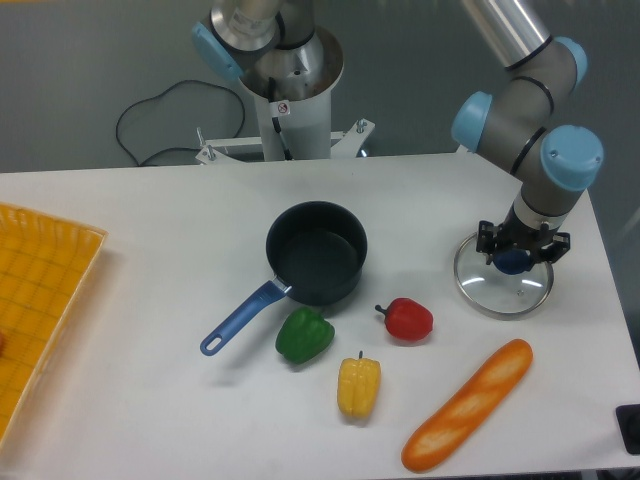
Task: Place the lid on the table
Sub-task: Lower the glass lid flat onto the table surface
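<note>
Grey wall behind, cable trailing at 11 o'clock, white table (150,230) filling most of the fixed camera's one view. Toward 3 o'clock, near the table's right edge: glass lid (503,283), seemingly flat on or just above the white top, blue knob caught between the fingers of the hand (517,255). Hand narrow, closed around that knob, arm reaching down from 1 o'clock. Centre: dark blue saucepan (316,252), uncovered, handle pointing to 7 o'clock. Below it, green pepper (304,335), red pepper (407,319), yellow pepper (359,387); baguette (467,404) at 5 o'clock, close to the lid's rim but apart. Yellow tray (45,290) at 9 o'clock.

Judged near finished: only release and retreat left. Best done by confirming full rim contact first, then opening slowly and evenly, lifting straight up clear of the knob, no sideways drag, no nudge toward the baguette or the table edge.
</note>
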`<action>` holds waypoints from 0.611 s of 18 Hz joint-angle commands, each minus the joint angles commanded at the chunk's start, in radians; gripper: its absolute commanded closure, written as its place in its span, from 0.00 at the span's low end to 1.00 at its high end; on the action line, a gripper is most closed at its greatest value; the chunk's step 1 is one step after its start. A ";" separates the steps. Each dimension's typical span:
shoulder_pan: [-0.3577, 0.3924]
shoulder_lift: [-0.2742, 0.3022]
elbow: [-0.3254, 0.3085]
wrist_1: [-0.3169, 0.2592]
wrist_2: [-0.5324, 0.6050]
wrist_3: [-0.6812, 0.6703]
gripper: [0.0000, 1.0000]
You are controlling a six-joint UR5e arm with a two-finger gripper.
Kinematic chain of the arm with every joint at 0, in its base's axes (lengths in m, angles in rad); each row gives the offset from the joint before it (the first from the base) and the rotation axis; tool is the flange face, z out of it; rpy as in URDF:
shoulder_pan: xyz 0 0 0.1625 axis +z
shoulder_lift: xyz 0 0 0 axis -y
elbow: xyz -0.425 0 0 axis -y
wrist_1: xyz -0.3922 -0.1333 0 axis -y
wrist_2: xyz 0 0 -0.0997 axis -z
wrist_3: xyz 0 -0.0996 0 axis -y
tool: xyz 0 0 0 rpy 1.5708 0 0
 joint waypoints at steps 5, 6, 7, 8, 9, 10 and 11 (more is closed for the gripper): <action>-0.002 -0.005 0.000 0.002 0.006 0.000 0.53; -0.002 -0.006 0.000 0.002 0.006 0.000 0.53; -0.002 -0.006 -0.002 0.002 0.006 0.000 0.52; -0.002 -0.006 -0.002 0.002 0.006 0.000 0.52; -0.002 -0.006 0.000 0.002 0.006 0.000 0.52; -0.002 -0.006 0.000 0.002 0.006 0.000 0.52; -0.002 -0.006 -0.002 0.002 0.006 0.000 0.52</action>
